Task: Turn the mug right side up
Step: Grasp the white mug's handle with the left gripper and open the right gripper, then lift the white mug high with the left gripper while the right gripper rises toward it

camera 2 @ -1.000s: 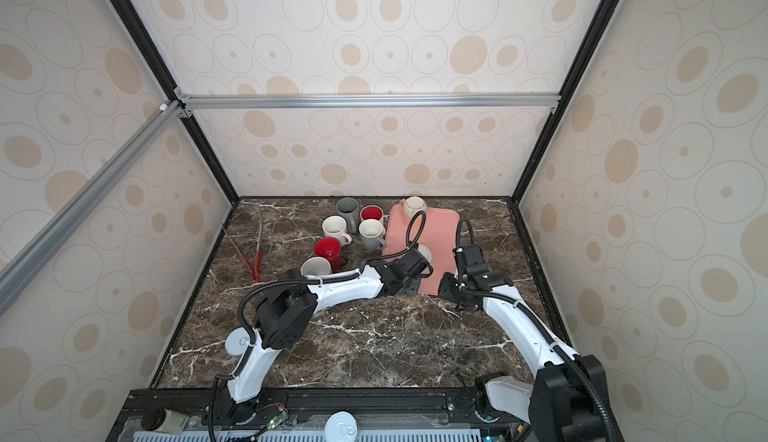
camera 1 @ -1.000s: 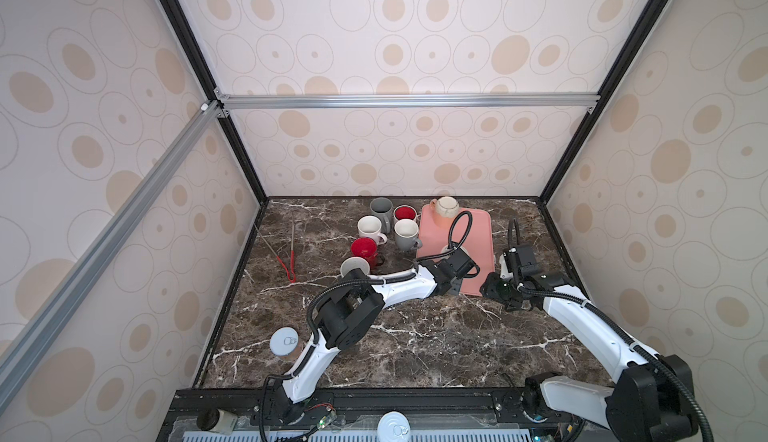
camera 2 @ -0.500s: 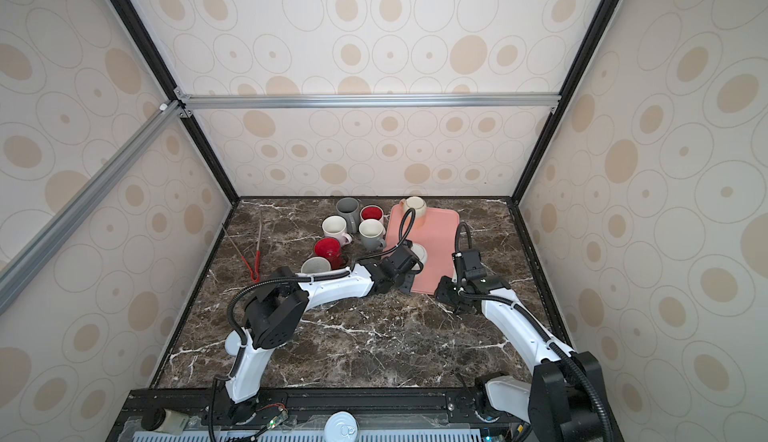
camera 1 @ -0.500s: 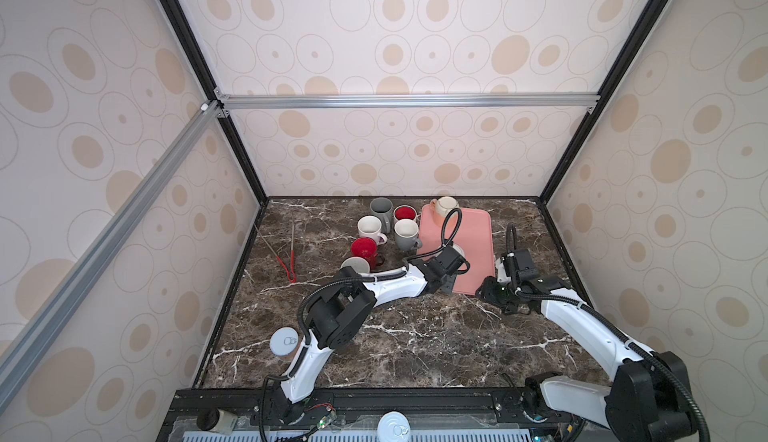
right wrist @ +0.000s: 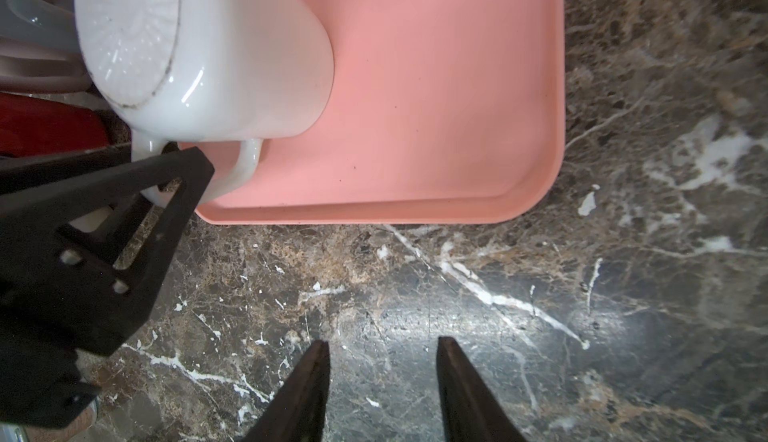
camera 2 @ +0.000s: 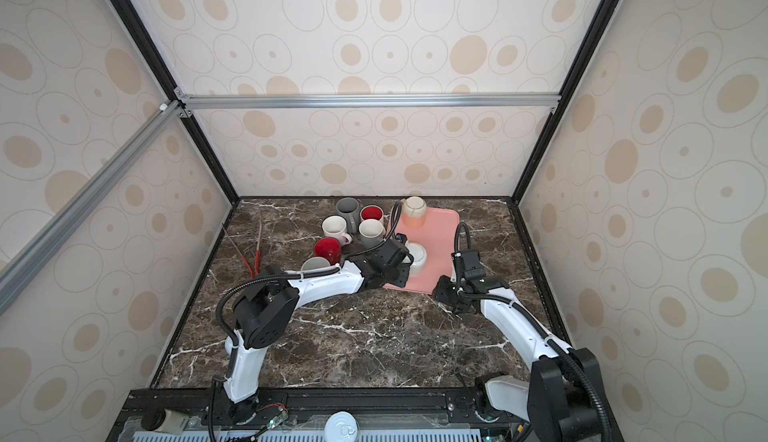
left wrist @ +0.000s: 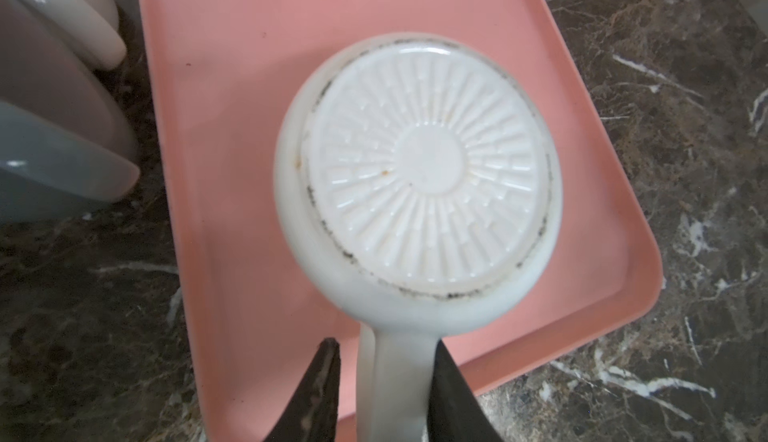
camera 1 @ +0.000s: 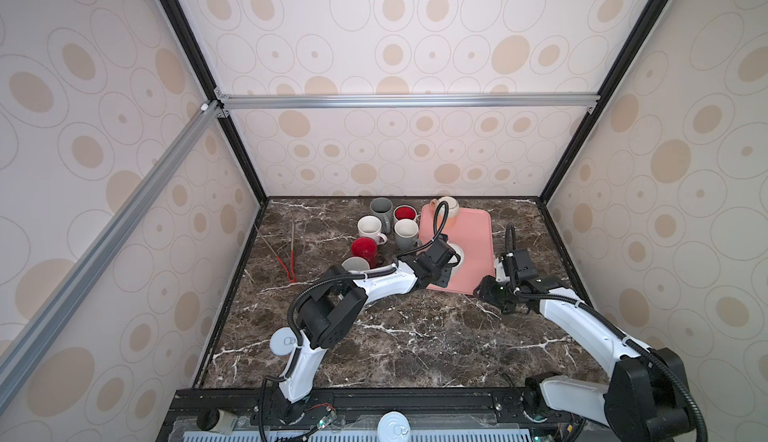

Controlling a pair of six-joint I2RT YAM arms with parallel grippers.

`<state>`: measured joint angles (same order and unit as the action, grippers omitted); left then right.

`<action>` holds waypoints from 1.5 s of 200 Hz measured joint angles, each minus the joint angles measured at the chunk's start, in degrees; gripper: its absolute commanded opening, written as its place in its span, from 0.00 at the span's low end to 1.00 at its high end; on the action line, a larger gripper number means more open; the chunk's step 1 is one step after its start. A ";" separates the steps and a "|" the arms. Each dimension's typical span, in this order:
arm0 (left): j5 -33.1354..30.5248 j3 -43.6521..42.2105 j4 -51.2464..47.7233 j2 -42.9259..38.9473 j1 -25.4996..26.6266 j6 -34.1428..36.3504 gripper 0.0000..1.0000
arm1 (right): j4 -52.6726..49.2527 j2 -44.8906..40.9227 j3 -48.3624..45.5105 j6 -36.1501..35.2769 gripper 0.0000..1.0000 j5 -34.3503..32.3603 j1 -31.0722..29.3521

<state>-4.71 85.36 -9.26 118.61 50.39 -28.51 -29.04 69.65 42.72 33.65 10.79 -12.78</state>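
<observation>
white mug (left wrist: 419,169) sitting base-up on pink tray (left wrist: 232,169), just ahead of left gripper (left wrist: 385,340) | left gripper straddling handle (left wrist: 395,386), unclamped, one finger touching | right gripper (right wrist: 382,342) hanging open, empty, over marble table (right wrist: 457,273), tray corner lying just ahead

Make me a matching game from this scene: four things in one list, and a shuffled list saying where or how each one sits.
Things:
1. white mug
2. red mug
3. red-tipped tongs
4. right gripper

States:
A. open and empty, over the bare marble table
B. upside down on the pink tray
C. upright on that table
D. lying flat at the table's left side

Pairs: 1-B, 2-C, 3-D, 4-A.
</observation>
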 measured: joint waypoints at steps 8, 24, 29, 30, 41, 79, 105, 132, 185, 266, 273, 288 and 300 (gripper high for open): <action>0.42 0.00 0.13 0.00 0.00 0.50 0.15 | 0.04 0.00 0.00 0.02 0.46 0.02 0.00; 0.04 0.02 0.44 0.00 0.04 1.11 0.04 | 0.39 0.00 -0.15 0.04 0.45 0.15 0.00; -0.09 0.00 0.42 0.02 0.00 1.31 0.00 | 0.50 0.00 -0.22 0.13 0.45 0.20 0.00; -0.11 0.00 0.42 0.02 -0.02 1.31 0.00 | 0.50 0.00 -0.22 0.13 0.45 0.20 0.00; -0.09 0.02 0.44 0.02 -0.22 1.73 0.00 | 0.76 0.00 -0.42 0.24 0.45 0.37 0.00; -0.74 0.00 0.50 0.00 -0.42 2.97 0.00 | 2.25 -1.31 -1.62 1.09 0.45 1.33 0.00; 0.28 -1.97 1.99 -1.25 -0.79 3.74 0.00 | 3.78 -4.22 -2.54 2.23 0.44 2.03 0.00; 5.27 -8.74 5.84 -6.01 -2.32 3.72 0.00 | 6.80 -8.13 -3.56 4.46 0.44 3.91 0.00; 16.44 -19.34 19.61 -17.42 -8.90 -0.28 0.00 | 22.77 -16.24 -10.27 11.80 0.43 10.84 -0.02; 29.70 -35.60 56.35 -28.41 -17.49 -20.26 0.00 | 47.47 -11.47 -6.75 19.06 0.50 19.96 -5.70; 30.53 -35.89 58.18 -28.41 -17.53 -21.68 0.00 | 49.22 -10.36 -6.12 19.61 0.51 20.35 -6.75; 32.35 -36.20 62.29 -28.41 -17.51 -24.52 0.00 | 52.98 -7.91 -4.87 20.72 0.51 20.74 -8.61; 33.51 -36.26 65.66 -28.41 -17.51 -26.53 0.00 | 55.78 -6.05 -4.09 21.77 0.51 20.74 -9.60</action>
<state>28.80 49.10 56.40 90.19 32.88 -55.05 26.74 63.59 38.63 55.42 31.53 -22.37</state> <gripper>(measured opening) 0.157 0.509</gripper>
